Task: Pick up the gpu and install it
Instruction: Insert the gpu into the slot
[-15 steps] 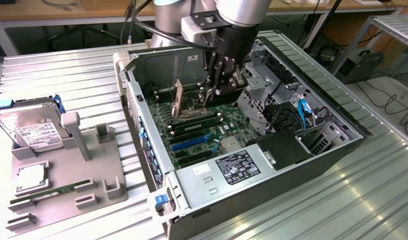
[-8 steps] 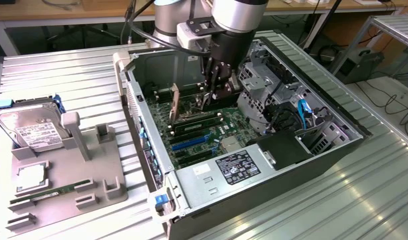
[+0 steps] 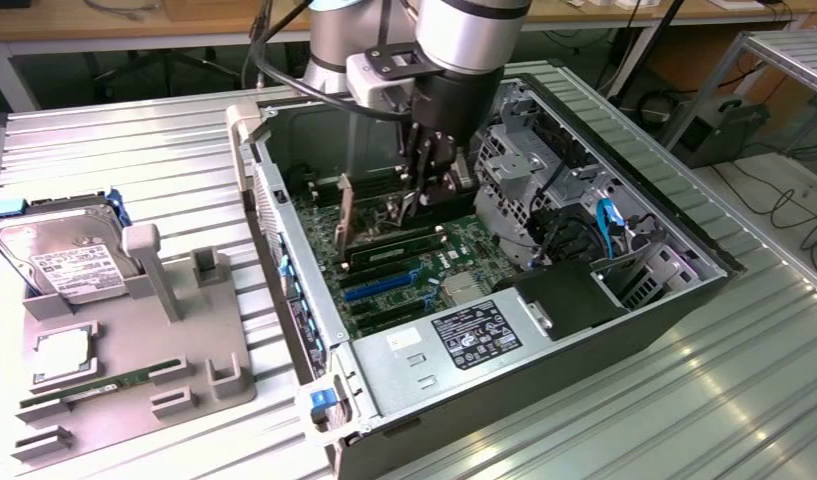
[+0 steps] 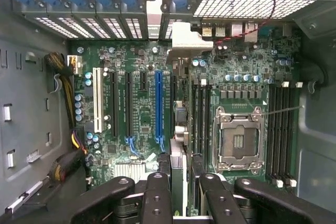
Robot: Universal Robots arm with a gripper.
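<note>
The gpu (image 3: 385,208) hangs on edge inside the open PC case (image 3: 675,290), low over the motherboard (image 3: 408,265). My gripper (image 3: 423,192) is shut on its upper edge. In the wrist view the gpu (image 4: 178,145) appears as a thin vertical strip between the black fingers (image 4: 156,198), with my gripper (image 4: 178,184) clamped around it. Its bracket (image 4: 184,39) points toward the case's rear slot openings. The card sits just beside the blue slot (image 4: 158,103), lined up with the neighbouring black slot. I cannot tell whether its lower edge touches the slot.
A drive cage (image 3: 522,170) and cables crowd the case at the exterior view's right, and the power supply (image 3: 475,335) fills the near end. Left of the case, a grey holder (image 3: 181,330) carries a hard drive (image 3: 61,260) and a green RAM stick (image 3: 95,385). The CPU socket (image 4: 239,140) lies beside the card.
</note>
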